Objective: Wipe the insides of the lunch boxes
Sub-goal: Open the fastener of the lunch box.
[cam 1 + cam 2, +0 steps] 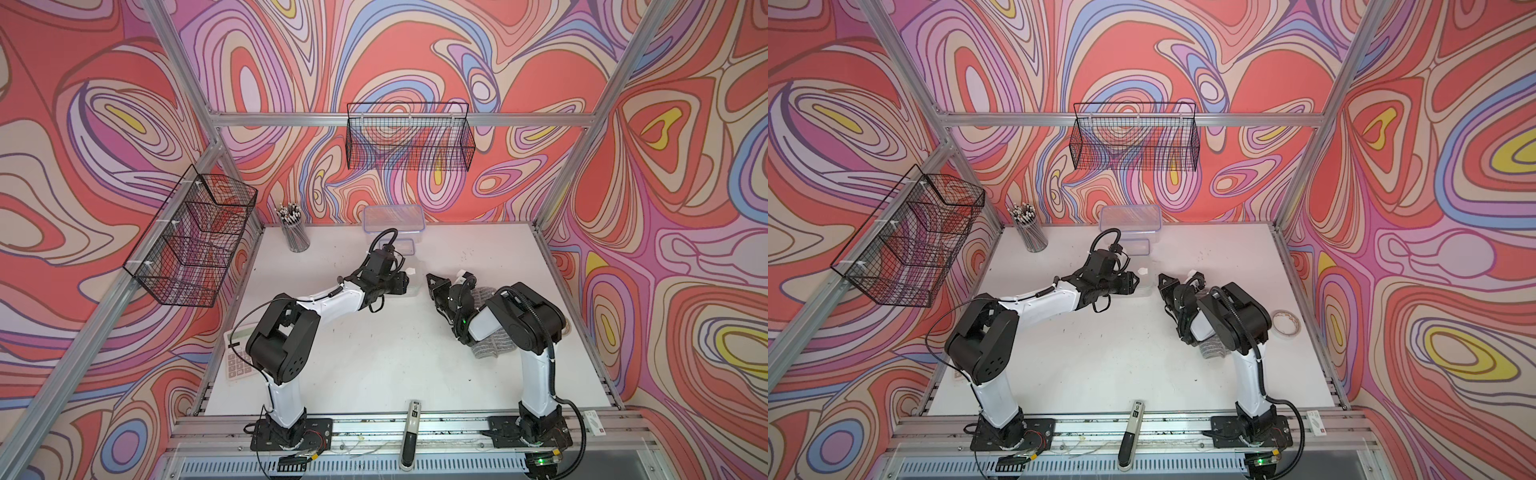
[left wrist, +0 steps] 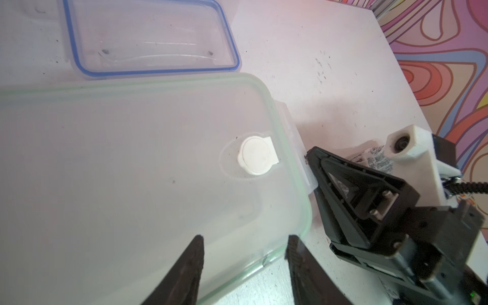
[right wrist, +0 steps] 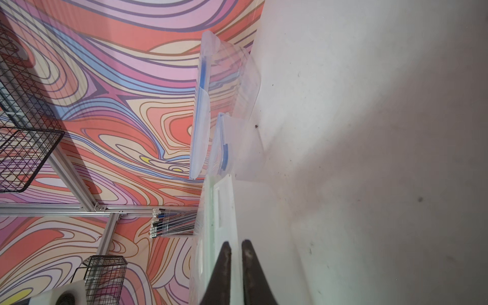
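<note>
The medium lunch box stands mid-table with its frosted, green-sealed lid on and a white vent plug near one end. My left gripper is open, its fingers straddling the lid's near corner. My right gripper meets the lid's end latch flap; its jaws stand almost together, with the flap's edge running between them. In both top views the two grippers face each other across this box. The small lunch box and the large one, both with blue-rimmed lids on, stand behind it.
A grey striped cloth lies under the right arm. A mesh pen cup stands at the back left, a calculator at the left edge and a tape roll at the right. Wire baskets hang on the frame.
</note>
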